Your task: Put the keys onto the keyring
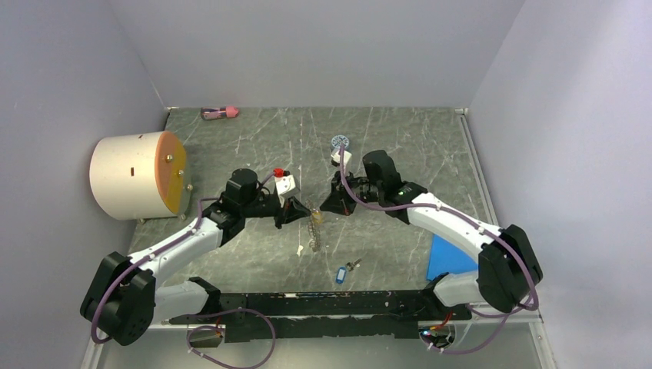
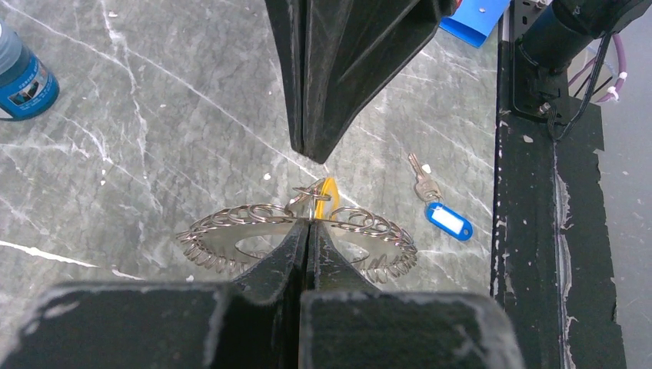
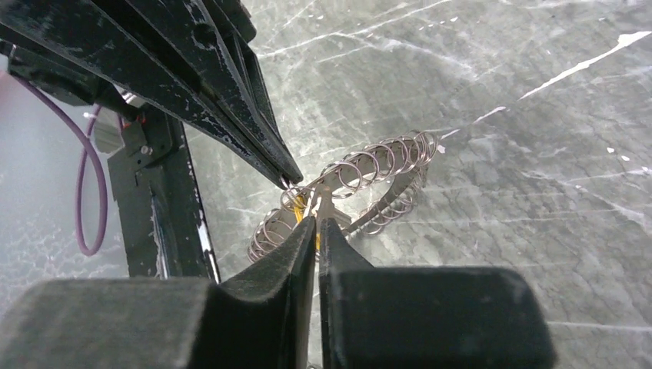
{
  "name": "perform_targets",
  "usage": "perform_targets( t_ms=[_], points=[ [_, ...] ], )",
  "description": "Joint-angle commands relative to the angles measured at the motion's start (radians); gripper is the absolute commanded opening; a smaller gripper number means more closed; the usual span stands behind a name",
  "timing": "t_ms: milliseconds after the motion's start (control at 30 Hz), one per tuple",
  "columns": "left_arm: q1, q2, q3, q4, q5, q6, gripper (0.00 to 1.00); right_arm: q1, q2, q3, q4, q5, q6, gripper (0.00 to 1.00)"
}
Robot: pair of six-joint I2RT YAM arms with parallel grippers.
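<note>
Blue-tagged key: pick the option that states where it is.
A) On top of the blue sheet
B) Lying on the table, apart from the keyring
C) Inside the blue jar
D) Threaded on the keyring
B: the blue-tagged key lies flat on the bare table, off to one side of the coiled keyring and not touching it.

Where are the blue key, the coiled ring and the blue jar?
blue key (image 2: 448, 221), left wrist view, on its blue tag.
coiled ring (image 2: 231, 217), left wrist view, on its left coils.
blue jar (image 2: 24, 81), left wrist view, on its label.
</note>
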Motion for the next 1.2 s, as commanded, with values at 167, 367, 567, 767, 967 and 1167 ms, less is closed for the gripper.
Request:
perform_targets(
  t_ms=[167, 367, 567, 767, 967, 1167],
  points=[
    [-0.006, -0.014, -0.014, 0.091, 0.001, -0.032, 0.03, -0.008, -0.162, -0.096, 0.212, 0.204, 0.077, 0.37],
    [-0.006, -0.009, -0.014, 0.098, -0.002, -0.032, 0.03, -0.026, -0.223, -0.139, 0.287, 0.395, 0.131, 0.54],
    [-0.006, -0.006, -0.017, 0.107, -0.009, -0.032, 0.02, -0.029, -0.328, -0.254, 0.427, 0.389, 0.049, 0.79],
    [-0.005, -0.005, -0.018, 0.116, -0.008, -0.032, 0.02, -0.031, -0.360, -0.337, 0.536, 0.304, -0.088, 0.88],
    [-0.006, -0.004, -0.023, 0.113, 0.000, -0.023, 0.03, -0.030, -0.292, -0.346, 0.544, 0.130, -0.237, 0.91],
    [-0.005, -0.002, -0.025, 0.118, 0.001, -0.023, 0.03, -0.029, -0.184, -0.274, 0.494, -0.094, -0.343, 0.95]
  ],
)
